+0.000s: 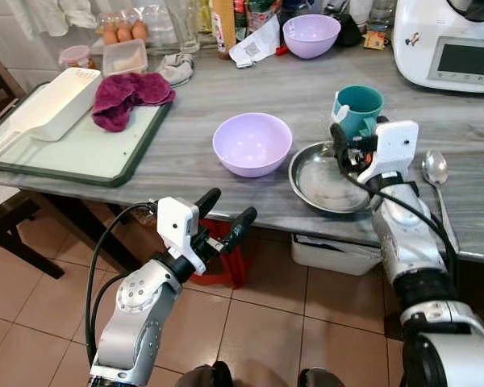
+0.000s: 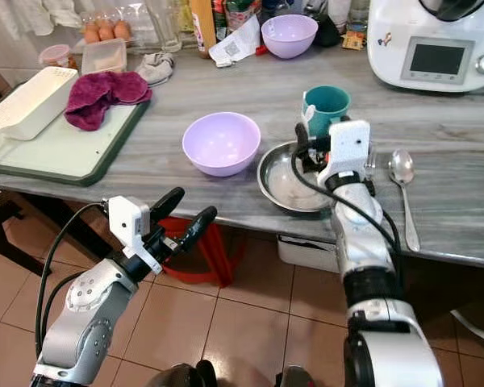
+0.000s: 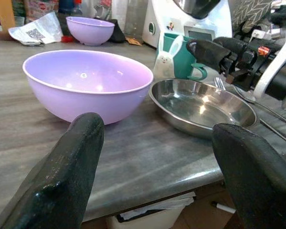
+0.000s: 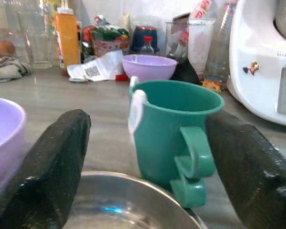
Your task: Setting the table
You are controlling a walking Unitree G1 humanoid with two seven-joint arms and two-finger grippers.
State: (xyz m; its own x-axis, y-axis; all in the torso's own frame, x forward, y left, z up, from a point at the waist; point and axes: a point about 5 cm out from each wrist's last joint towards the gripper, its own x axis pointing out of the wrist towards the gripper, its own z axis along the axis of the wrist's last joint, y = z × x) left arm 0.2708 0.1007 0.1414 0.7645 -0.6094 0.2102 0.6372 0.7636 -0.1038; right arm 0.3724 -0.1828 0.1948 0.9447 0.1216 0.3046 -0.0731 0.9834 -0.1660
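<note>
Right wrist view shows your right gripper (image 4: 143, 157), jaws apart, facing the green cup (image 4: 174, 138): centre it before closing.

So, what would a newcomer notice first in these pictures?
Probably the right gripper, jaws open, poised over the steel plate and aimed at the teal cup just behind it. Beside the plate sits a lilac bowl, and the left gripper hangs open above the table edge.
</note>
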